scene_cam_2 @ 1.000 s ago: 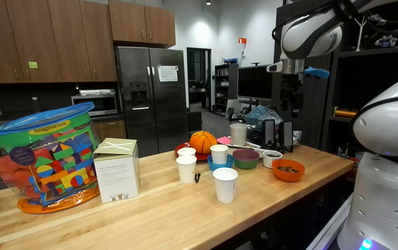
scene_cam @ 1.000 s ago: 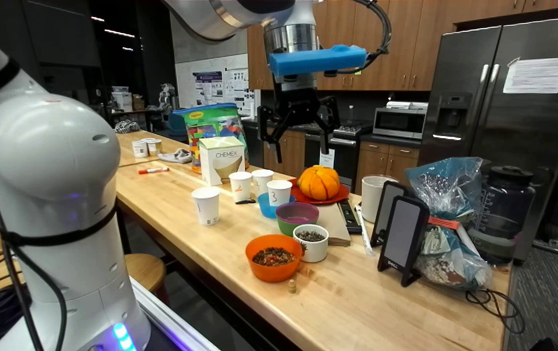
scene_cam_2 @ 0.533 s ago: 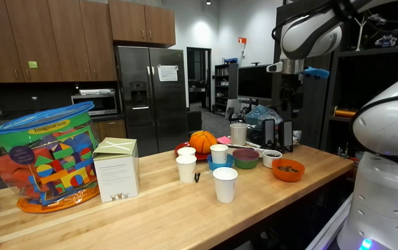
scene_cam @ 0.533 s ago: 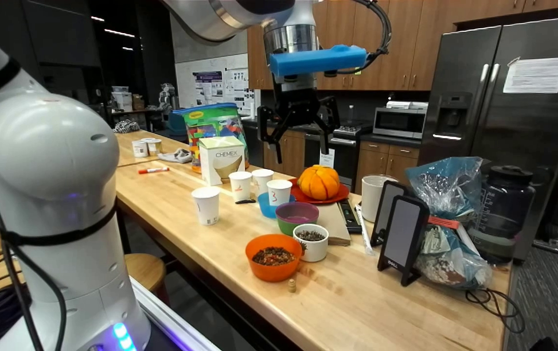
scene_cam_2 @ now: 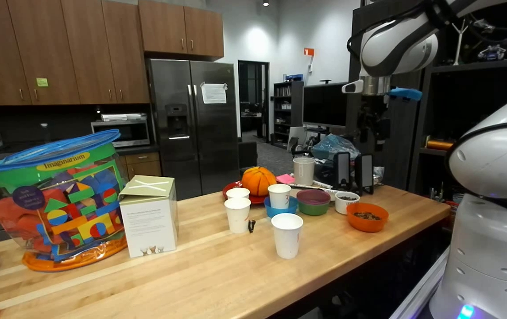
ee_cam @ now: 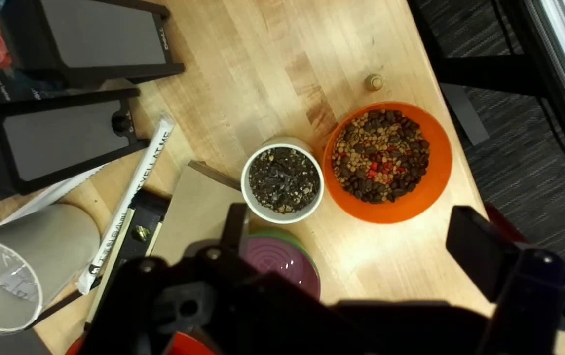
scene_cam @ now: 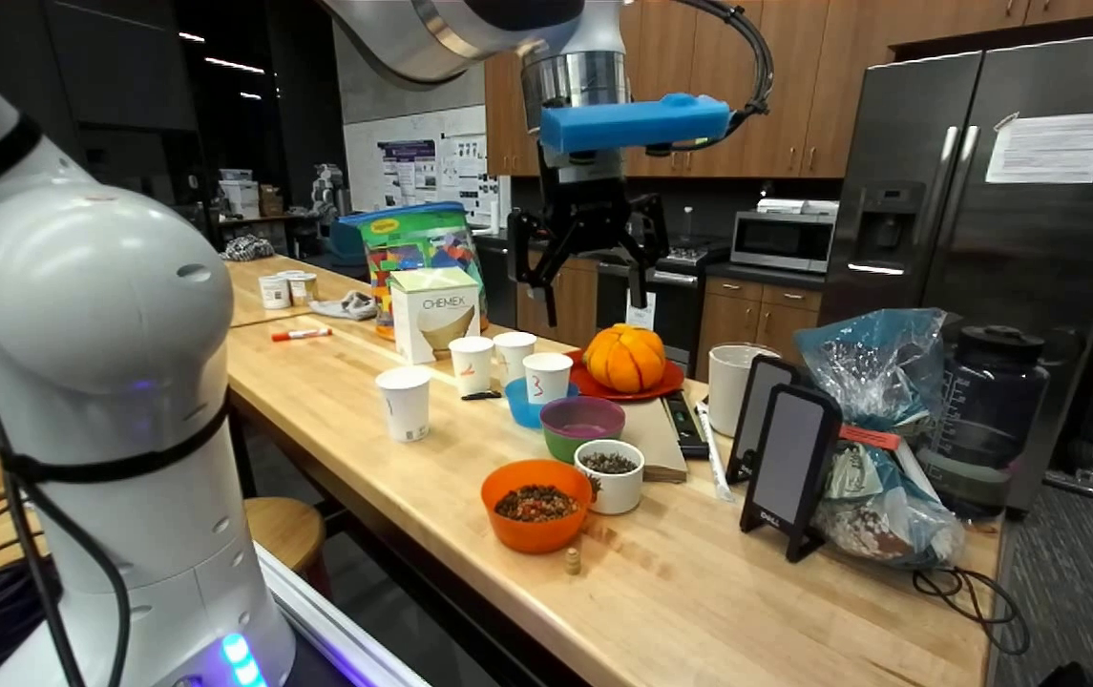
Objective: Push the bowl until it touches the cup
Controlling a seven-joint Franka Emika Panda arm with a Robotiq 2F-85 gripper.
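My gripper (scene_cam: 595, 310) hangs well above the butcher-block counter (scene_cam: 746, 620), its fingers (ee_cam: 472, 251) spread wide. In an exterior view I have the orange plastic bowl (scene_cam: 535, 536) upright by the near edge, holding a mix (ee_cam: 383, 158) of dark, tan and red pieces. On its far right stands a white ramekin (scene_cam: 618, 491) with a dark filling (ee_cam: 284, 180), so close that I can't tell if the two touch; a small wooden peg (scene_cam: 573, 561) is just beside the bowl, near right. Farther left, well apart from the bowl, a white paper cup (scene_cam: 405, 405) stands alone. Two more paper cups (scene_cam: 472, 367) stand beyond it by the Chemex box (scene_cam: 412, 320), and a cup marked 3 (scene_cam: 547, 380) sits in a blue bowl (scene_cam: 519, 411), a purple-and-green bowl (scene_cam: 579, 441) just to its near right. I can't tell which cup is meant. On the far side, a red plate (scene_cam: 670, 379) bears a pumpkin (scene_cam: 624, 359).
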